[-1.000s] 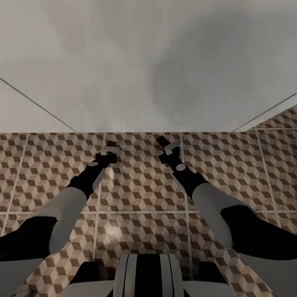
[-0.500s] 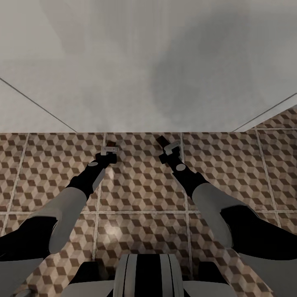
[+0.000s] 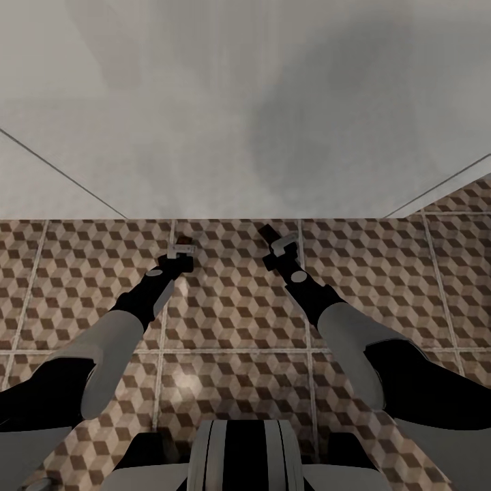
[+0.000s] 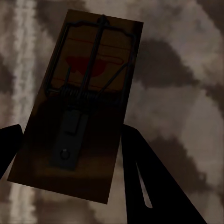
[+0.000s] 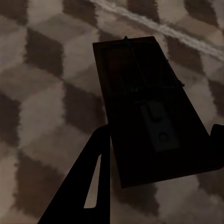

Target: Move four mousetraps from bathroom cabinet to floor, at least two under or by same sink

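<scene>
Two traps: one in each end effector.
Left end effector (image 3: 182, 249): clenched on a trap (image 4: 79, 107), low over the floor (image 3: 232, 320).
Right end effector (image 3: 276, 247): grasping a trap (image 5: 147, 112), also near the tiles.
Change: only the left end effector and its trap have shifted slightly.
Meaning: both traps look ready to be set down beside the white wall (image 3: 204, 102).

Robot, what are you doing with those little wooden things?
The robot is bent over the patterned bathroom floor with both arms stretched down. Its left gripper holds one mousetrap and its right gripper holds another mousetrap, each pinched between the fingers, low over the tiles. A big white surface sits just ahead.
</scene>
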